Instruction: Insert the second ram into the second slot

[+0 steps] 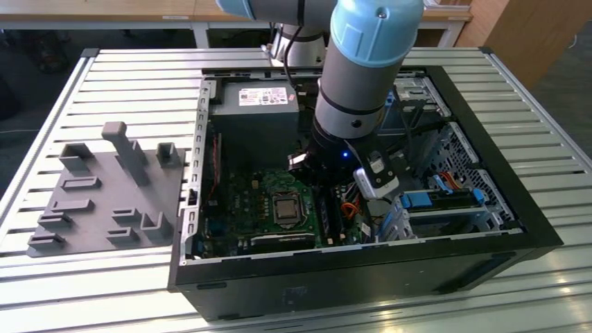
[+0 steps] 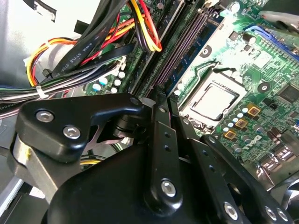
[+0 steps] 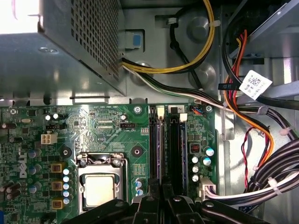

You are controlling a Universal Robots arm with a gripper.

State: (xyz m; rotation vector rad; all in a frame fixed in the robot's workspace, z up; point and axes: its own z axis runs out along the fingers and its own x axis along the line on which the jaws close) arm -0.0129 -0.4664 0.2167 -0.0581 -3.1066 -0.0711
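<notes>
End effector (image 3: 161,198) fingers pressed together, pinching the second ram (image 3: 161,154) standing in its slot.

glossy black plastic hand (image 2: 161,100), shiny green motherboard (image 3: 93,135), perforated grey metal power supply (image 3: 70,42), ribbed metal table (image 1: 138,83).

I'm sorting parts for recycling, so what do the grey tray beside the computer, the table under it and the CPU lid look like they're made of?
Tray: probably plastic, matte uniform grey with blocky moulded or printed posts, no shine.
Table: likely aluminium, pale silver ribbed slats with soft glints.
CPU lid: metal, a flat silvery plate with a brushed sheen inside its socket frame; which metal is unclear.
</notes>
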